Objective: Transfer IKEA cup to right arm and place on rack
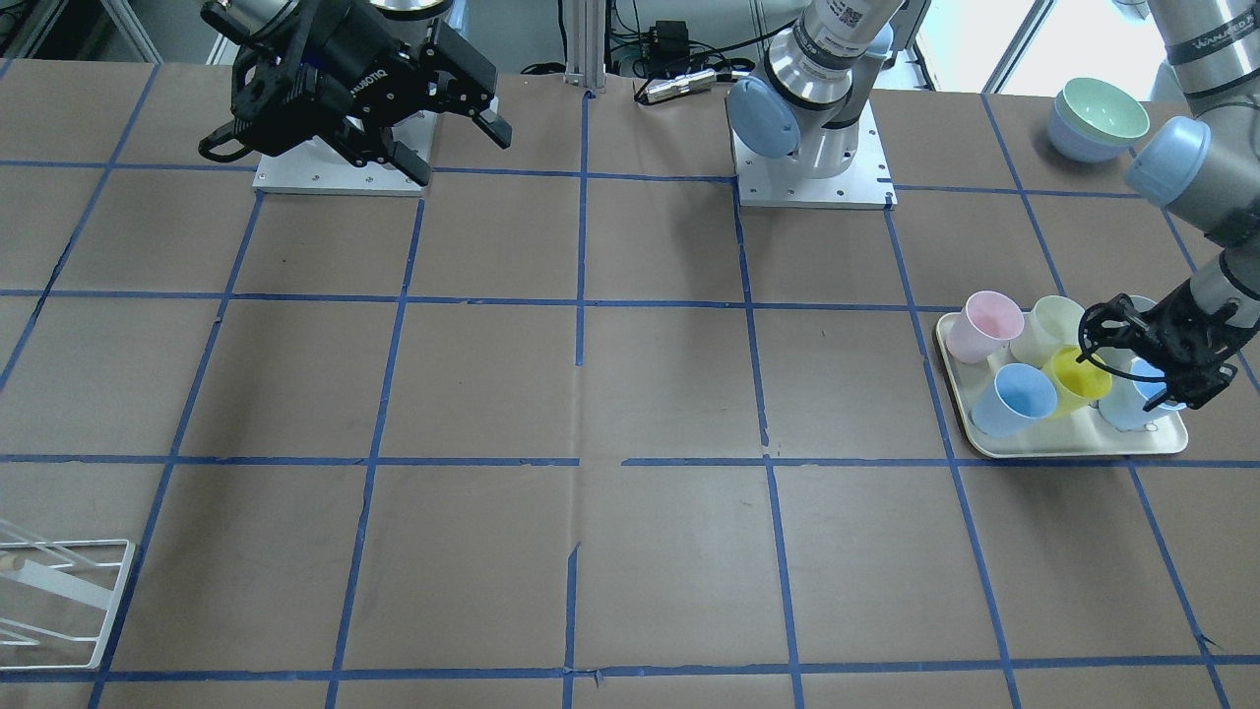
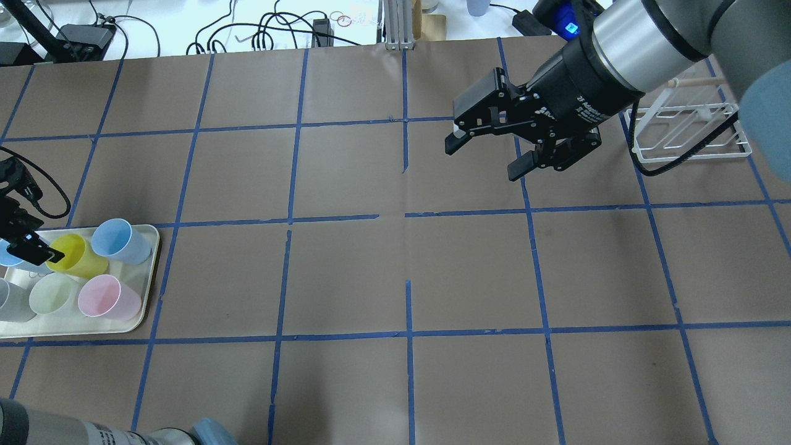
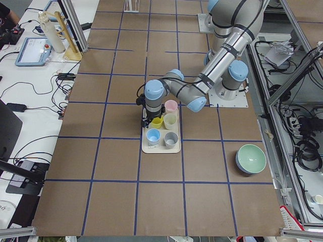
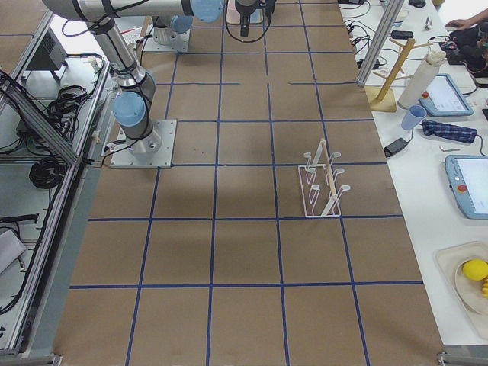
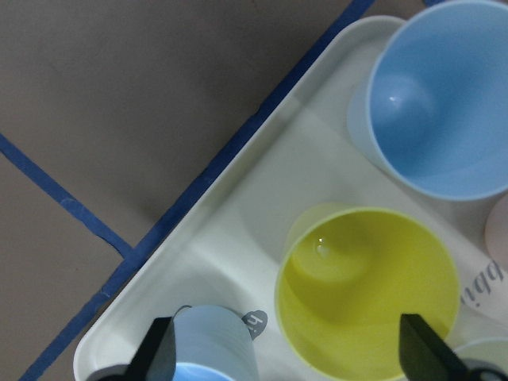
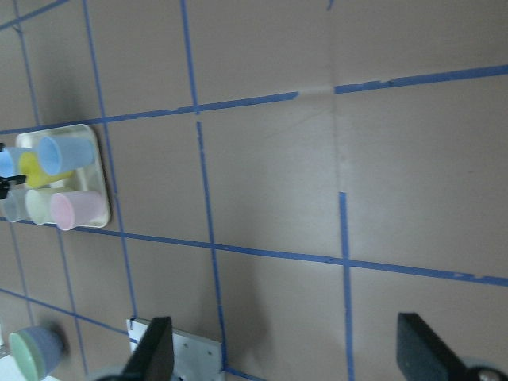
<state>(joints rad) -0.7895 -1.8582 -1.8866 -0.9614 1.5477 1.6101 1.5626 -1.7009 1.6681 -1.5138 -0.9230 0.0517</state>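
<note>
**left gripper wide open over the IKEA cup, nothing grabbed**

So the left gripper's jaws are spread about as wide as they go and they've got hold of nothing. In the wrist view one finger sits over the yellow cup's rim. The other is way out over a second blue cup next door, so the cup is off-centre between them. Can't tell if that near finger actually touches the rim.

The IKEA cup stands upright, mouth up, on the cream tray. It's just beside a light blue cup, with a pink cup and a pale cream cup in the next row. The tray lies toward the robot-left end of the bench, roughly midway between the robot's edge and the operators' edge.

The right gripper is also fully open and empty. It hangs in the air over the robot-right half of the bench, well apart from the tray.

The rack stands on that same half, near the operators' edge, with nothing on it.

There's also a green bowl near the robot's edge, toward the left-end corner.
</note>
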